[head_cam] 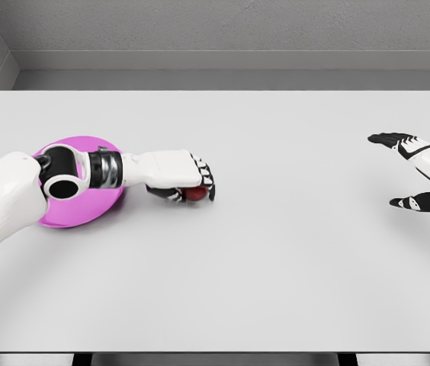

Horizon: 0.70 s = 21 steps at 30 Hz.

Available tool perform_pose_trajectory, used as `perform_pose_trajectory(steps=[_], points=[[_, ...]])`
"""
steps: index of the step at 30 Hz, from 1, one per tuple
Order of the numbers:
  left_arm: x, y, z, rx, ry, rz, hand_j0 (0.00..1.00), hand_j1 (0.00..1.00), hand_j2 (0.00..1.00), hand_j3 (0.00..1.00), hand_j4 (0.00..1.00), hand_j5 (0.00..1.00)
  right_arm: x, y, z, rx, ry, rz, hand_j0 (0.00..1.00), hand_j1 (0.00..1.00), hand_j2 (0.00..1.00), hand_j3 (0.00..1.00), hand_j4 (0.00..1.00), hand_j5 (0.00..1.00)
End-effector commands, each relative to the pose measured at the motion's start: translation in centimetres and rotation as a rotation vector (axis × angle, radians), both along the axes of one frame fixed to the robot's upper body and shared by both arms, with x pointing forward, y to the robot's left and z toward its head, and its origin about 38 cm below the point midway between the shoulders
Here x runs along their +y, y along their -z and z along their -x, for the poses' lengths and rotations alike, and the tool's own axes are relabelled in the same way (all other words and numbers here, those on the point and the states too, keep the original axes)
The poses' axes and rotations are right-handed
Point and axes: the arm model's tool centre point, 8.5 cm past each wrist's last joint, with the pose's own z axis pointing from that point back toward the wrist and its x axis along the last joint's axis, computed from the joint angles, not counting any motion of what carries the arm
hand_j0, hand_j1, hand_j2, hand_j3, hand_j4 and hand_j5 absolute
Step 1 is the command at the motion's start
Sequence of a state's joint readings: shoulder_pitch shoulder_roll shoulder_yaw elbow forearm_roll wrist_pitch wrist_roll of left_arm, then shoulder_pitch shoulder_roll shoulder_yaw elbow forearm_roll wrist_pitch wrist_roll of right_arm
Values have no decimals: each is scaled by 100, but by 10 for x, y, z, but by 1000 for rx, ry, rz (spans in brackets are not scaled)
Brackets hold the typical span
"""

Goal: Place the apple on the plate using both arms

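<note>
Grey walls back a white table (276, 252). At its left edge sits the pink plate (74, 210), my forearm crossing over it. Just right of the plate, my left hand (181, 179) curls its fingers around the red apple (194, 194), low against the tabletop. A shallow wrap could let it roll free on lifting. Far right, my right hand (421, 175) hangs spread, holding nothing.
</note>
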State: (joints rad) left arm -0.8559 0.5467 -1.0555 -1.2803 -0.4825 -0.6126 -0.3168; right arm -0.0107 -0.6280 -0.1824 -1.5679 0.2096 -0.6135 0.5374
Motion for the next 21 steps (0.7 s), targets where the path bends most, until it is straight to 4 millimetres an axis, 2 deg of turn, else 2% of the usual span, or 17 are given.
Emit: perform_pose_trajectory(steps=[1, 13, 15, 21], points=[[0, -1, 0, 2, -1, 7, 59, 59, 59, 59, 59, 59, 0, -1, 0, -1, 0, -8, 100, 100, 100, 100, 100, 100], [32, -22, 2, -23, -32, 6, 59, 59, 59, 59, 59, 59, 0, -1, 0, 0, 1, -8, 100, 100, 100, 100, 100, 100], [31, -24, 3, -26, -27, 9, 59, 59, 59, 59, 59, 59, 0, -1, 0, -1, 0, -8, 100, 100, 100, 100, 100, 100], [54, -35, 4, -40, -58, 5, 59, 59, 59, 59, 59, 59, 0, -1, 0, 0, 1, -8, 100, 100, 100, 100, 100, 100]])
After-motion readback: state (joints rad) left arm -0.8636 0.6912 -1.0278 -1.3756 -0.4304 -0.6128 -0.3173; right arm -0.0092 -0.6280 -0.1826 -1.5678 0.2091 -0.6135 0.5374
